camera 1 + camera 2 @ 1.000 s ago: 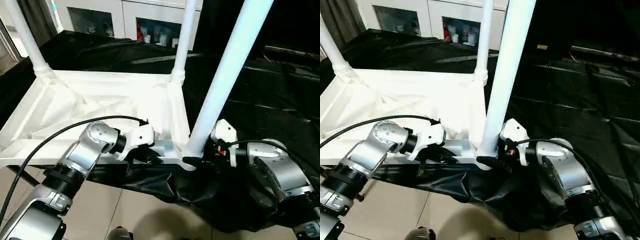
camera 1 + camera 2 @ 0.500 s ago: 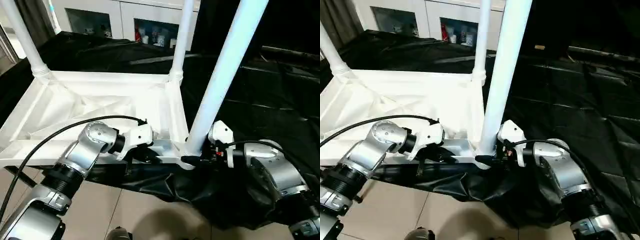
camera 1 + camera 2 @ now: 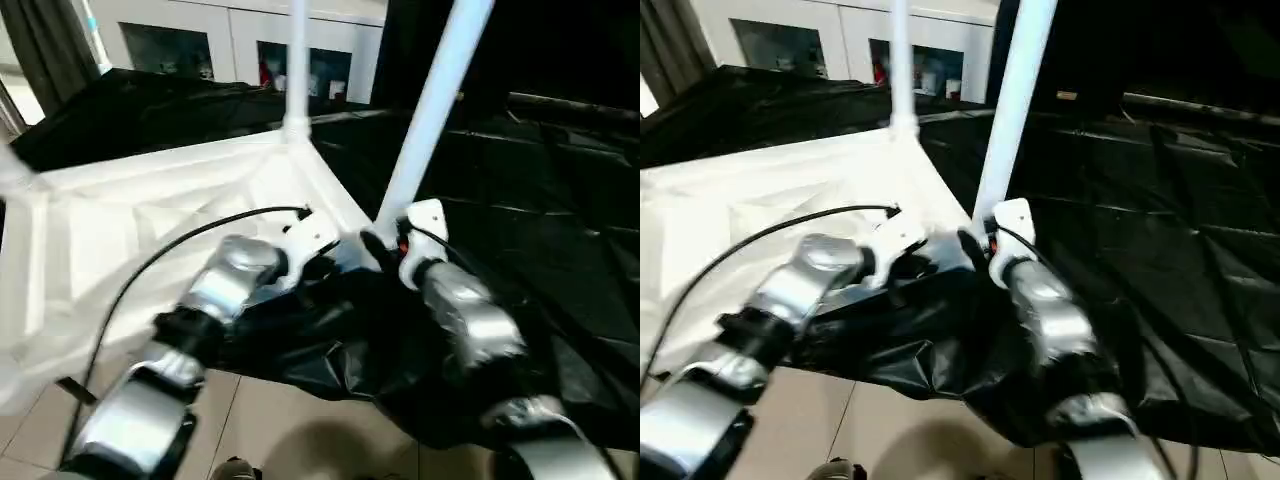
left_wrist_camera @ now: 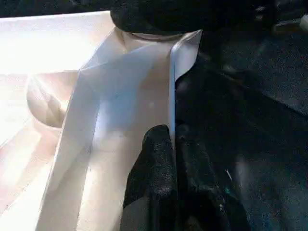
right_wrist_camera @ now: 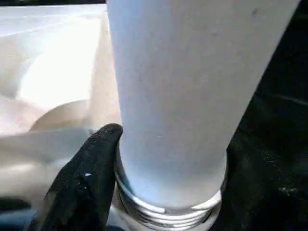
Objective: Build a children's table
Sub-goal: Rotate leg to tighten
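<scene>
Pinching the tabletop rim, left tool beside black cloth.

Silver jointed forearms, white wrist housings, black cable, black-fingered gripper.

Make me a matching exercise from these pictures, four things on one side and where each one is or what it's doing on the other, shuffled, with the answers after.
Things
1. left gripper
2. right gripper
3. far leg
4. cabinet

States
A. stands upright in the table top's far corner socket
B. fingers shut on the table top's rim
C. behind the work, glass doors
D. around the base of the near leg

Pairs: 1-B, 2-D, 3-A, 4-C
</scene>
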`<state>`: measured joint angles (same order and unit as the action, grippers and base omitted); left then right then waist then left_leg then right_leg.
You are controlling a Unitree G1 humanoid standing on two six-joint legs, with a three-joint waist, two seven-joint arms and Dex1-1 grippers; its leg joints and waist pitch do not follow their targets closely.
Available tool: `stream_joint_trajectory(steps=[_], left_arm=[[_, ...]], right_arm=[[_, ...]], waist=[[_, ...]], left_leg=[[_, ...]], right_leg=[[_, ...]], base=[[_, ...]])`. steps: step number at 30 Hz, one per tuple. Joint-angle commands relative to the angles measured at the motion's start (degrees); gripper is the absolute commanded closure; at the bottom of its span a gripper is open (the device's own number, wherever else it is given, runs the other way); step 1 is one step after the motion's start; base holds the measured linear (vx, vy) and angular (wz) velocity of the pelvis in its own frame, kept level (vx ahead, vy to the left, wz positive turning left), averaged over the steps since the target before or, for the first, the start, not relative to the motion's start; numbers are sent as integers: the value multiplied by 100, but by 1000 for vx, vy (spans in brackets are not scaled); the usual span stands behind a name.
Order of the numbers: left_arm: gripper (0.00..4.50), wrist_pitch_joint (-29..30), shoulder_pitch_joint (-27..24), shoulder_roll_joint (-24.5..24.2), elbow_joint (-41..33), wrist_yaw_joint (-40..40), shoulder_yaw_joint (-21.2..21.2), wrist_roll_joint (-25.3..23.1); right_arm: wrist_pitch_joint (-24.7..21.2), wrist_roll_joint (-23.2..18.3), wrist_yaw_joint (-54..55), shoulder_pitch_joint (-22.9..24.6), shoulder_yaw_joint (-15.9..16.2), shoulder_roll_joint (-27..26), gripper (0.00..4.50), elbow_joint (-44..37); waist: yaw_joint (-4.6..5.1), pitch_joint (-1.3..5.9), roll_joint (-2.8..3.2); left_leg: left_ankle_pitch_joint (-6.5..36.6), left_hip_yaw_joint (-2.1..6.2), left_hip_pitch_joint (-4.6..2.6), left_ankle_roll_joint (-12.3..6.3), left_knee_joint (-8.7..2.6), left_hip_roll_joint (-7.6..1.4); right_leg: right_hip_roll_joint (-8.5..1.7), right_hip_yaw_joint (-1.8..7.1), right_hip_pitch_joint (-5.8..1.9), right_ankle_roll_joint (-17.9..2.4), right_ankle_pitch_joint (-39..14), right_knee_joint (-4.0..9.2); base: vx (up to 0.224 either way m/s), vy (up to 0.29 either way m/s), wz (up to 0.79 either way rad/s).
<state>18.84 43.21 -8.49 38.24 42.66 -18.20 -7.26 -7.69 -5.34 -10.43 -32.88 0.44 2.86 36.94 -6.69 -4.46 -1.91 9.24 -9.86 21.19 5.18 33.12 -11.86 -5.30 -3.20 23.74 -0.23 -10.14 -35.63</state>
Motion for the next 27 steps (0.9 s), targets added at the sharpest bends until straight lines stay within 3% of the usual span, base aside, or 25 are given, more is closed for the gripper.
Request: stream_joint_trajectory(steps=[1, 2, 3, 6, 9, 14, 18, 19, 20, 21, 22, 24, 27], left_arm=[[450, -101, 118, 230, 99, -276, 34, 15], [450, -126, 135, 252, 143, -305, 33, 9], [450, -142, 161, 286, 203, -370, 45, -5], [450, -141, 204, 289, 272, -463, 74, -13], [450, -159, 182, 206, 240, -398, 70, -16], [450, -313, 149, 55, 196, -140, 75, -35], [450, -416, 41, -176, 21, 231, 47, 28], [450, -450, 15, -229, -21, 321, 37, 46], [450, -445, -56, -386, -146, 527, 7, 65], [450, -446, -67, -414, -163, 554, 1, 63], [450, -449, -82, -455, -187, 593, -8, 57], [450, -548, -149, -597, -282, 824, -27, 93], [450, -629, -218, -679, -406, 1088, -30, 182]], right_arm=[[-84, 193, -33, 134, 294, -196, 176, 377], [-64, 165, -103, 121, 287, -225, 176, 381], [-42, 140, -81, 86, 258, -266, 120, 428], [98, 47, -100, -20, 182, -301, 100, 526], [152, 88, -114, -92, 157, -223, 62, 538], [99, 20, -743, -43, 126, 135, 62, 69], [-26, -60, -1764, 234, 399, 688, 62, -598], [-40, -75, -1943, 284, 441, 794, 62, -710], [0, -69, -2419, 435, 565, 1142, 62, -1007], [19, -61, -2493, 460, 586, 1204, 62, -1051], [46, -44, -2615, 499, 612, 1298, 62, -1117], [61, -122, -3089, 639, 663, 1577, 62, -1390], [-40, -240, -3359, 708, 629, 1725, 62, -1601]], waist=[[-2, 402, 19], [-6, 395, 19], [0, 389, 24], [13, 377, 39], [25, 379, 39], [8, 374, -6], [-32, 383, -54], [-38, 402, -33], [-35, 406, -53], [-47, 403, -33], [-32, 409, -52], [-23, 408, -14], [-8, 403, 6]], left_leg=[[1337, -8, -36, 18, -401, -41], [1402, -6, -44, 0, -410, -43], [1452, -5, -46, -8, -417, -42], [1745, 8, -75, 5, -451, -55], [1785, 20, -62, 22, -467, -62], [1613, 6, -36, -95, -456, -62], [1259, -12, -15, -254, -422, -57], [1130, -12, -17, -297, -412, -65], [1020, -10, 10, -341, -403, -52], [967, -6, 9, -354, -401, -58], [866, -19, 18, -410, -382, -54], [782, -19, 23, -499, -369, -58], [865, -22, -1, -501, -371, -70]], right_leg=[[-234, 198, -289, -995, -1132, 456], [-239, 197, -292, -993, -1175, 468], [-239, 195, -291, -986, -1234, 477], [-254, 192, -276, -917, -1649, 535], [-254, 189, -275, -872, -1697, 542], [-247, 196, -294, -890, -1463, 524], [-258, 194, -332, -923, -1166, 502], [-266, 193, -331, -983, -1000, 475], [-256, 181, -361, -999, -873, 462], [-254, 180, -361, -1016, -796, 456], [-243, 183, -356, -1073, -598, 435], [-233, 173, -353, -1196, -341, 416], [-233, 170, -337, -1327, -392, 416]], base=[[0, 0, 0], [0, 0, 0], [0, 0, 0], [0, 0, 0], [0, 0, 0], [0, 0, 0], [0, 0, 0], [0, 0, 0], [0, 0, 0], [0, 0, 0], [0, 0, 0], [0, 0, 0], [0, 0, 0]])
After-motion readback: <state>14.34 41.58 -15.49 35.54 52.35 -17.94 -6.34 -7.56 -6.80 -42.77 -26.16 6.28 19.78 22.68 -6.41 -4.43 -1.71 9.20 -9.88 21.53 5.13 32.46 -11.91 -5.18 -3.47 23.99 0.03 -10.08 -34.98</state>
